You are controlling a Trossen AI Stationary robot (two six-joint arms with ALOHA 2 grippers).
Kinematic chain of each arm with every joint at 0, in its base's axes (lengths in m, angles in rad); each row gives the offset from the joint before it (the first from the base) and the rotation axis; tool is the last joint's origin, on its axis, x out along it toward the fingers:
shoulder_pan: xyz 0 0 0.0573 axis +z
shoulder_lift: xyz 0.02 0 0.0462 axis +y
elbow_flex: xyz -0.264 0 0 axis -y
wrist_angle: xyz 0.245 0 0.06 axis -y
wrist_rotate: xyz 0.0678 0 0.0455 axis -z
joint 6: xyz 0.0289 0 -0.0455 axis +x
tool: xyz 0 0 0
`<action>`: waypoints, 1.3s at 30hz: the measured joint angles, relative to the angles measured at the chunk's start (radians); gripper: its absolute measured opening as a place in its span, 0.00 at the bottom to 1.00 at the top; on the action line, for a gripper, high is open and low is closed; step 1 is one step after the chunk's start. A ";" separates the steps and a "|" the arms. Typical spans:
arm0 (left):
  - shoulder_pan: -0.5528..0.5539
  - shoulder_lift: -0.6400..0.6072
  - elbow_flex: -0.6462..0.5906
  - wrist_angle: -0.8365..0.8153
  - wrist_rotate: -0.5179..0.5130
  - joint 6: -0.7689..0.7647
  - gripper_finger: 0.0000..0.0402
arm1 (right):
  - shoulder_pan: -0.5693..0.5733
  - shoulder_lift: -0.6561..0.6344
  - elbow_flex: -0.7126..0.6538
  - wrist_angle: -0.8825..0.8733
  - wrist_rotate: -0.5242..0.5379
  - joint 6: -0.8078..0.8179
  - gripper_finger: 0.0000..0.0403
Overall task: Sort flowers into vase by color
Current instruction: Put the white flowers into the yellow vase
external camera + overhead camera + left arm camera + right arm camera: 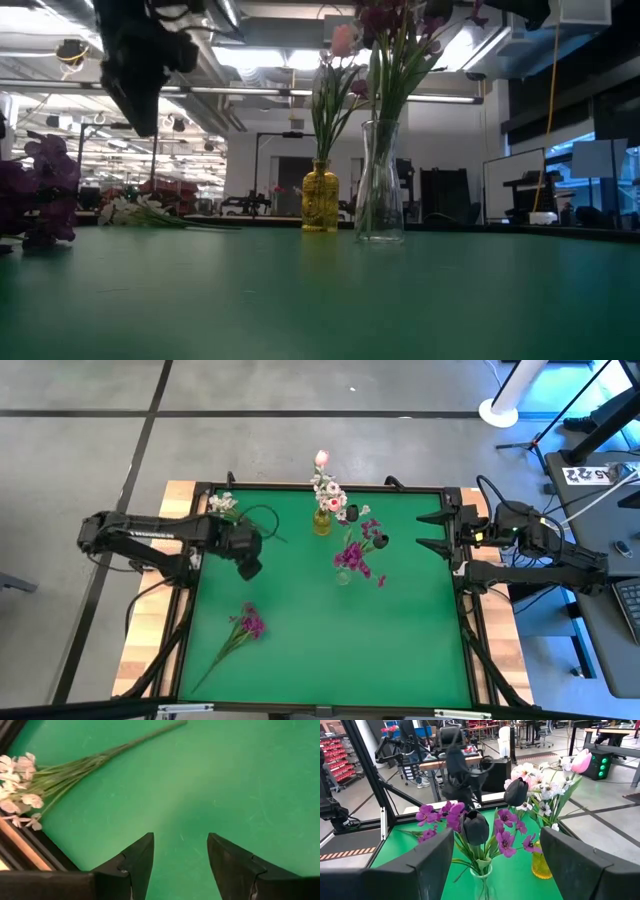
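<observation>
Currently, left end effector (180,865): hovering spread above the worktop (400,640) near its far left corner, probably lining up on the white sprig (224,503) lying there.
Right end effector (495,865): waiting spread at the right edge.
Flowers: magentas filling the clear vase (344,574); whites and pinks filling the yellow vase (321,522), both mid-worktop toward the far edge.
Remaining: magenta sprig (248,623) lying toward the near left corner.
</observation>
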 joint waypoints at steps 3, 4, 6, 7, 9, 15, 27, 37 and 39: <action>0.090 0.001 0.000 0.000 -0.012 0.068 0.45 | 0.000 0.000 0.000 -0.003 0.000 -0.005 0.74; 0.121 0.001 0.000 0.005 -0.023 0.083 0.45 | 0.000 0.000 0.000 -0.003 0.000 -0.011 0.74; 0.193 0.002 0.000 0.025 -0.048 0.084 0.45 | 0.000 0.000 0.000 -0.002 0.000 -0.023 0.74; 0.230 0.002 0.000 0.044 -0.075 0.063 0.45 | 0.000 0.002 0.000 0.000 0.000 -0.026 0.74; 0.299 0.002 0.000 0.108 -0.138 -0.005 0.45 | 0.000 0.006 0.000 0.001 0.000 -0.027 0.74; 0.441 0.017 0.000 0.263 -0.071 -0.046 0.45 | 0.000 0.007 0.000 -0.001 0.000 -0.027 0.74; 0.574 0.268 -0.001 0.272 -0.046 -0.069 0.45 | 0.000 0.007 -0.001 -0.047 0.000 -0.026 0.74; 0.607 0.381 -0.001 0.297 -0.013 -0.121 0.45 | -0.001 0.007 -0.001 -0.053 0.000 -0.025 0.74; 0.610 0.381 -0.001 0.317 0.008 -0.127 0.45 | -0.001 0.007 -0.001 -0.053 0.000 -0.025 0.74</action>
